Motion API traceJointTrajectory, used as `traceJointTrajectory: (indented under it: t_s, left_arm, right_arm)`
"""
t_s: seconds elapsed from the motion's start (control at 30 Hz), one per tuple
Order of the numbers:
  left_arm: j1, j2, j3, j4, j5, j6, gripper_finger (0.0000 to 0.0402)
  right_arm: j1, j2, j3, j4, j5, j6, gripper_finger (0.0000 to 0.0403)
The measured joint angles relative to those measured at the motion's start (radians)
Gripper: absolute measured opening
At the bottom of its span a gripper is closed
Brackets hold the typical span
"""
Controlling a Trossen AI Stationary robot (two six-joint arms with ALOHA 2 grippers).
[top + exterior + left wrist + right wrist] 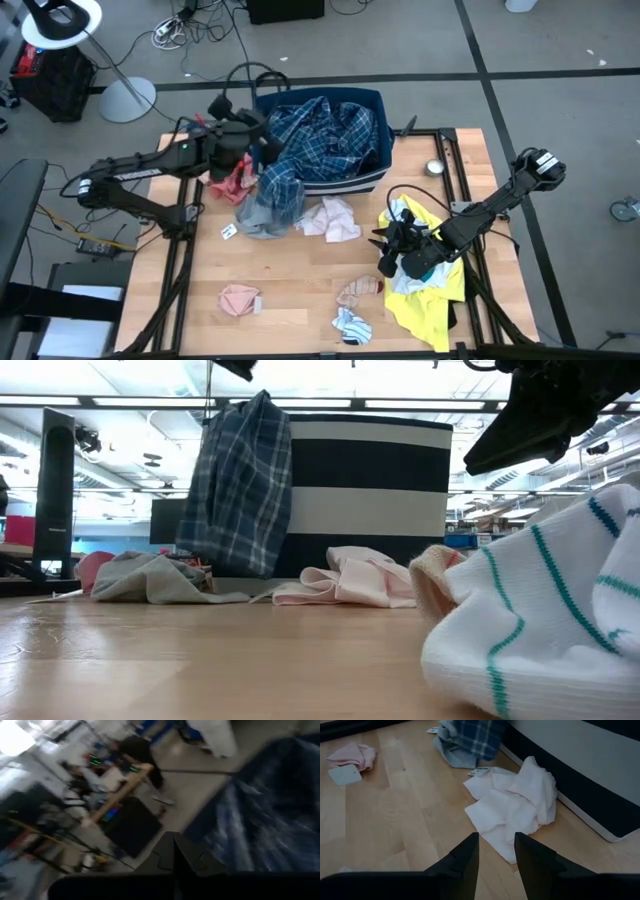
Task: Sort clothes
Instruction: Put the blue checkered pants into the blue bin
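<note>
A blue plaid shirt (318, 135) lies over the near left rim of the navy bin (372, 170). Its lower end (240, 500) hangs down the bin's outer wall to the table. My left gripper (175, 847) is shut beside the shirt at the bin's left rim (266, 150), and nothing shows between its fingers. My right gripper (496, 851) stands open above the table, pointing at a pale pink garment (512, 802) that lies crumpled by the bin's near wall. A yellow shirt (432, 300) lies under the right arm.
A grey piece (262, 215) and a red-pink piece (232, 180) lie at the bin's near left corner. Near the front edge lie a pink piece (238, 298), a peach sock (358, 290) and a white teal-striped sock (352, 325). A small tag (228, 231) lies on bare wood.
</note>
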Motion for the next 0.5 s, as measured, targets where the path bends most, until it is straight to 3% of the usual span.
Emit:
traceJointTrajectory:
  t_s: [0.33,0.5]
  left_arm:
    - [-0.195,-0.117,-0.001,-0.509,0.184,-0.430,0.0000]
    - [-0.308,-0.120,-0.015,-0.708,0.202,-0.635,0.0000]
  right_arm:
    - [0.000,0.000,0.000,0.000,0.000,-0.001,0.0126]
    - [0.000,0.000,0.000,0.000,0.000,0.000,0.0126]
